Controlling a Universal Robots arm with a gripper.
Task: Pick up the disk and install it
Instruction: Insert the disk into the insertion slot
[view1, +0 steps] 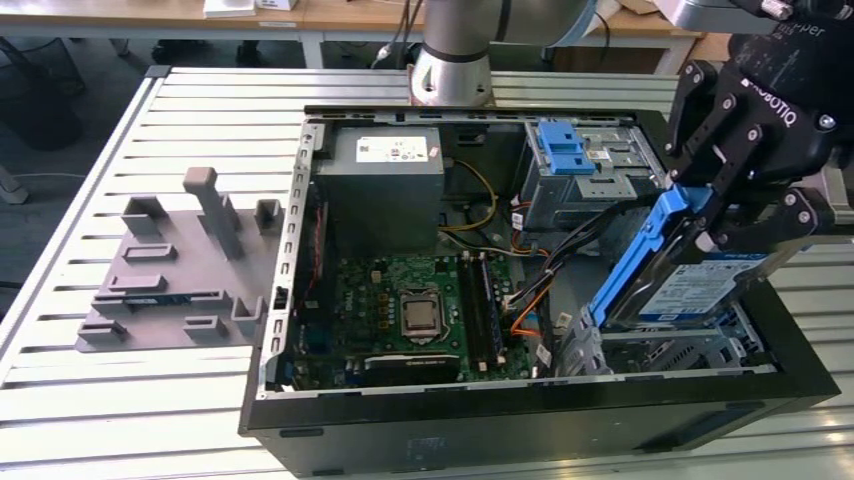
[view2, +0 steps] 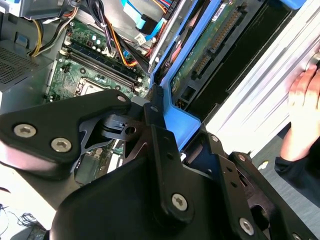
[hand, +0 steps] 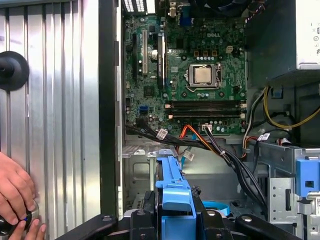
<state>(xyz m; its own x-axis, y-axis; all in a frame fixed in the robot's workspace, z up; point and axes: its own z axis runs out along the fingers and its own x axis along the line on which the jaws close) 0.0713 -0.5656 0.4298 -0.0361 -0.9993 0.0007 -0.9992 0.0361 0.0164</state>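
Open computer case (view1: 534, 420) on slatted worktop (view1: 200, 110). Inside: one motherboard (view1: 400, 310), one grey power supply (view1: 387, 190), loose cables. Claw (view1: 727, 225) clamped on one disk (view1: 694, 290) by its blue frame. Disk tilted steeply over drive cage (view1: 667, 350), at the case's corner on the exterior view's right. One grey fixture (view1: 174, 270) beside case. One hand (hand: 15, 195) on worktop.

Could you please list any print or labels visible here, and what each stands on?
White sticker on the grey power-supply box: too small to read.
White-and-blue label on the silver hard drive, gripped by the black hand: too small to read.
White lettering on the hand: a maker's mark, left unquoted.
White lettering on the green motherboard: likewise a maker's mark.
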